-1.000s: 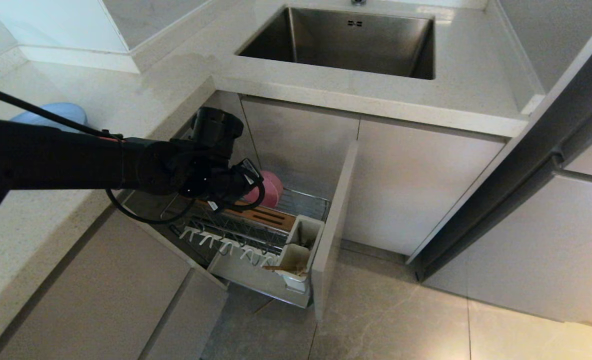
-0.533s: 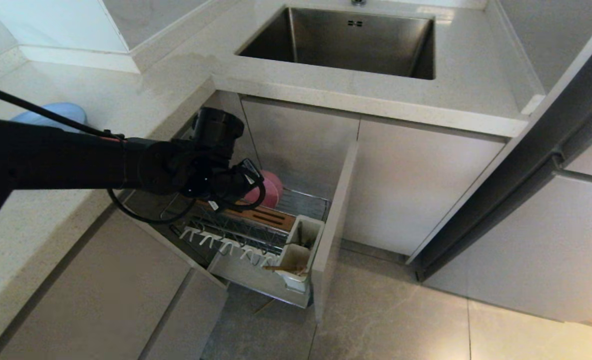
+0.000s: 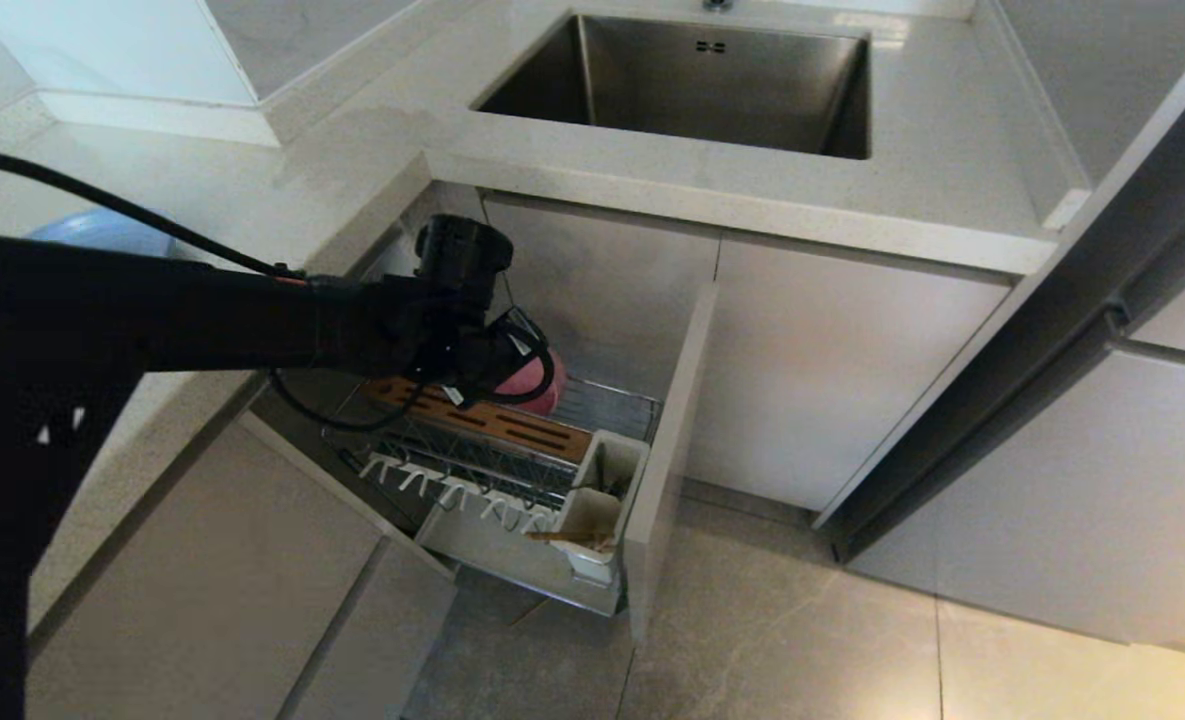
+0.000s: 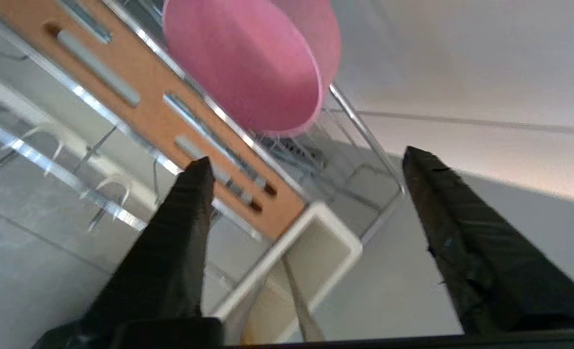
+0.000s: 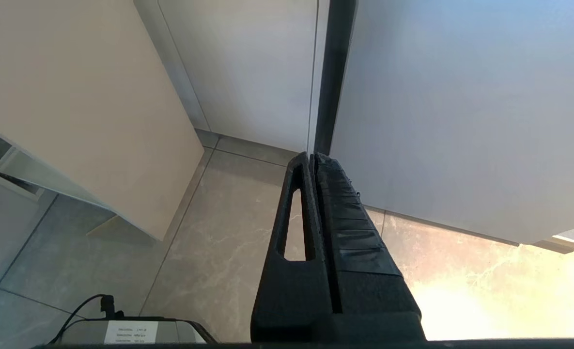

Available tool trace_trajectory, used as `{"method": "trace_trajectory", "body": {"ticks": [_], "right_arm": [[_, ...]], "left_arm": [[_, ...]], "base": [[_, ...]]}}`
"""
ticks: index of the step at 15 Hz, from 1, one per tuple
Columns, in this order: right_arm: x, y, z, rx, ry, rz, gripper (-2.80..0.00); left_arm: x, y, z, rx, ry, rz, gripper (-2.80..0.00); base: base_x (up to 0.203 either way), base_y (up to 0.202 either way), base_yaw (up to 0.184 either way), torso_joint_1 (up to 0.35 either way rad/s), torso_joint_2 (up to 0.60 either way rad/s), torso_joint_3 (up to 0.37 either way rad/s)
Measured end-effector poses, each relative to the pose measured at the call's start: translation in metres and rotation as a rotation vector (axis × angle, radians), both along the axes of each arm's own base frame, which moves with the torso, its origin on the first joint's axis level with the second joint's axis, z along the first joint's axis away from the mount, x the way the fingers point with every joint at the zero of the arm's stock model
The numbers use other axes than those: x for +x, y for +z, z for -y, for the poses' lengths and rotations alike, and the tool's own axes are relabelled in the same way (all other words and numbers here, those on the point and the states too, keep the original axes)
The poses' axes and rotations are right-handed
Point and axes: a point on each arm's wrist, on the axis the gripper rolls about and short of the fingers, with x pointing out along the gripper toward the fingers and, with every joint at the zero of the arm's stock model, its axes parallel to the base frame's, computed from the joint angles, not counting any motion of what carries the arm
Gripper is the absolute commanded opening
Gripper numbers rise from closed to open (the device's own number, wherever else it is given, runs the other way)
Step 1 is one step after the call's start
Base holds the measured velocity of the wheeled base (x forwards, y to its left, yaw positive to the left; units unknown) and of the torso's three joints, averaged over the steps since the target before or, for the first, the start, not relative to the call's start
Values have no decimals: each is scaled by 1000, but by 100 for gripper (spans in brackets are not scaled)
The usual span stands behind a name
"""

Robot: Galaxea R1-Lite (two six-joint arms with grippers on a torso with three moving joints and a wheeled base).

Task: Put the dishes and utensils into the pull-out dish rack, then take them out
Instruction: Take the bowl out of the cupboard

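Observation:
The pull-out dish rack (image 3: 472, 455) is drawn out under the counter. A pink bowl (image 4: 248, 63) stands on edge in it beside the slotted wooden strip (image 4: 136, 97). My left gripper (image 4: 306, 156) hovers open just short of the bowl with nothing between its fingers; in the head view the left gripper (image 3: 520, 368) covers part of the bowl (image 3: 544, 392). Chopsticks (image 3: 564, 538) lie in the white utensil cup (image 3: 602, 490), and a slim utensil (image 4: 294, 291) leans in the cup. The light-blue plate (image 3: 102, 228) lies on the counter behind the arm. My right gripper (image 5: 313, 156) is shut over the floor.
The steel sink (image 3: 692, 85) is set in the counter beyond the rack. The rack's beige front panel (image 3: 667, 460) juts out to its right. Closed cabinet doors (image 3: 832, 380) and tiled floor (image 3: 772, 650) lie to the right.
My left gripper opened, let go of the pink bowl and shifted up and to the right. The bowl stays standing in the rack.

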Motion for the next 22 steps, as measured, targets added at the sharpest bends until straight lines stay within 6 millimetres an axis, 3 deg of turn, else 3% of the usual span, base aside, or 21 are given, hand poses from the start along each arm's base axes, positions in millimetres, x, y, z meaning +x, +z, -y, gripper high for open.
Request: {"method": "trace_trajectory", "body": {"ticks": [12, 22], "right_arm": [[0, 0, 0, 0, 0, 0, -280], [0, 0, 0, 0, 0, 0, -280]], "left_arm": [[59, -36, 4, 49, 5, 50, 0], [76, -47, -2, 83, -3, 89, 0]], "base": [[0, 0, 0, 0, 0, 0], [0, 0, 0, 0, 0, 0]]}}
